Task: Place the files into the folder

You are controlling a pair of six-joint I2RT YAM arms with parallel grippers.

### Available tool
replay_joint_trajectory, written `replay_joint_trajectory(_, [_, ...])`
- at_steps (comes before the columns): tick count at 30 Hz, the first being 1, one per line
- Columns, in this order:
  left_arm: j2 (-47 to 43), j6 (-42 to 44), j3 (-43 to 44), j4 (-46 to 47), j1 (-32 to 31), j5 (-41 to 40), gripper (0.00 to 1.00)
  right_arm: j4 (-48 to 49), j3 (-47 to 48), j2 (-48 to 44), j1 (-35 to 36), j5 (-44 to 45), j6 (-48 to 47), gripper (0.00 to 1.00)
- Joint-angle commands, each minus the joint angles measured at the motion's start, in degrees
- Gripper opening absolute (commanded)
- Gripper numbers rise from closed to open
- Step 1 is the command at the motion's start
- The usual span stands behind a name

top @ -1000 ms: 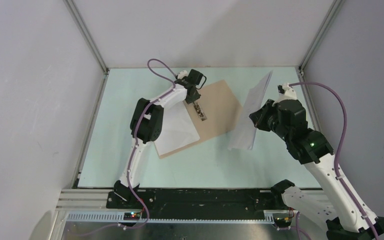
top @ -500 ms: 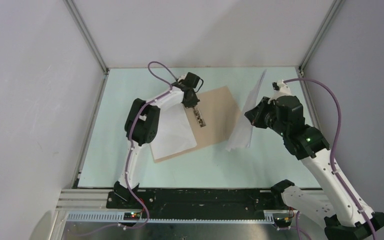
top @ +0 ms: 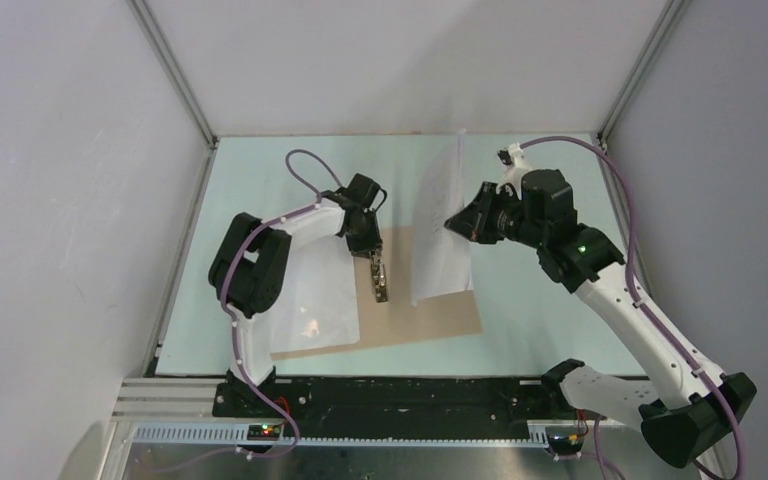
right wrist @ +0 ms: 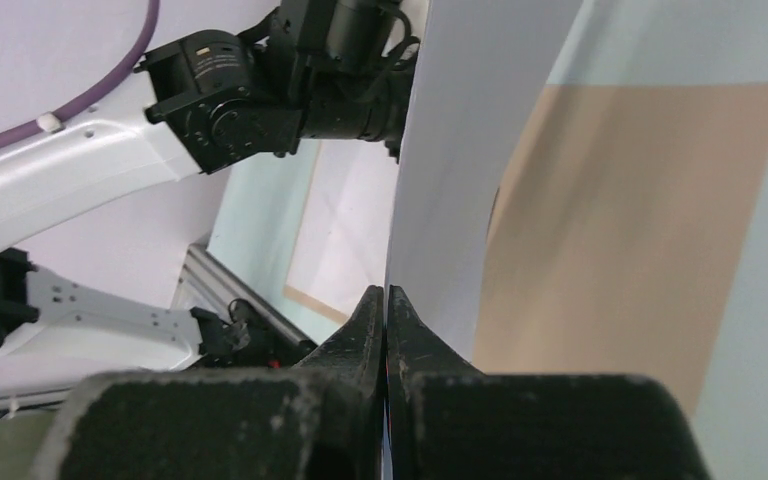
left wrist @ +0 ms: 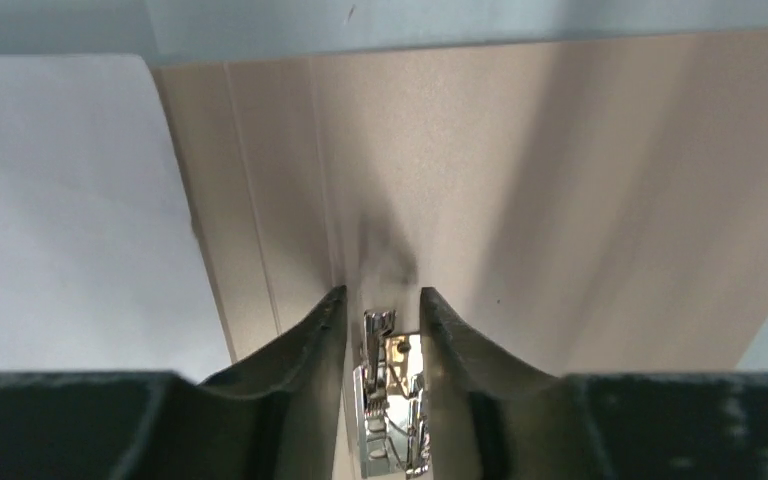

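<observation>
The tan-brown folder lies open and flat in mid-table, with its pale inner sleeve on the left half. My left gripper is low on the spine and partly open around the folder's metal clip; in the left wrist view the fingers flank the clip. My right gripper is shut on the white files and holds them edge-up, hanging over the folder's right half. In the right wrist view the gripper pinches the sheets above the folder.
The pale green table is boxed in by grey walls with metal corner posts. A black rail with the arm bases runs along the near edge. The left arm's elbow sits over the table's left part.
The left gripper has pulled the folder nearer and turned it, with the clip between its fingers. The right gripper has carried the files left, from beside the folder to over its right half.
</observation>
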Motion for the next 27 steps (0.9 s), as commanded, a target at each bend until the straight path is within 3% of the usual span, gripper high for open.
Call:
replay_joint_trajectory(1, [-5.9,3.0,-0.9,-2.0,1.2,4.5,0.49,6.1,2.8,1.1,-0.1,-7.2,2.8,0.00])
replay_joint_trajectory(4, [-8.3,4.0,-0.3,-2.0,2.1,5.6,0.60,10.0,0.5,2.2,-3.0,-12.3,5.4,0.00])
replay_joint_trajectory(5, [-9.2,4.0,-0.2,-2.0,2.5,6.2,0.63,10.5,-2.0,2.5,-7.1,-14.7,6.9,0.00])
replay_joint_trajectory(8, [-11.0,4.0,-0.7,-2.4,3.1,6.4,0.65,10.7,-9.2,4.9,-13.5,-19.0,7.9,0.00])
replay_joint_trajectory(10, [-12.4,3.9,-1.4,-2.3,3.4,6.6,0.65,7.6,-13.7,7.1,-15.7,-15.0,4.6,0.00])
replay_joint_trajectory(14, [-13.6,3.8,-2.3,-2.3,3.3,8.1,0.61,6.3,-20.0,17.8,-15.5,-9.9,-0.2,0.00])
replay_joint_trajectory(17, [-14.9,3.7,-4.9,-2.3,3.0,8.2,0.57,4.4,-21.0,22.3,-10.7,1.2,-0.7,0.00])
replay_joint_trajectory(22, [-18.1,2.1,-10.3,-2.1,2.3,4.5,0.45,0.3,-19.2,23.2,-4.8,14.0,0.3,0.00])
replay_joint_trajectory(27, [-20.7,0.7,-15.1,-0.6,0.0,3.3,0.31,1.3,-19.0,21.6,-2.0,16.9,1.1,0.00])
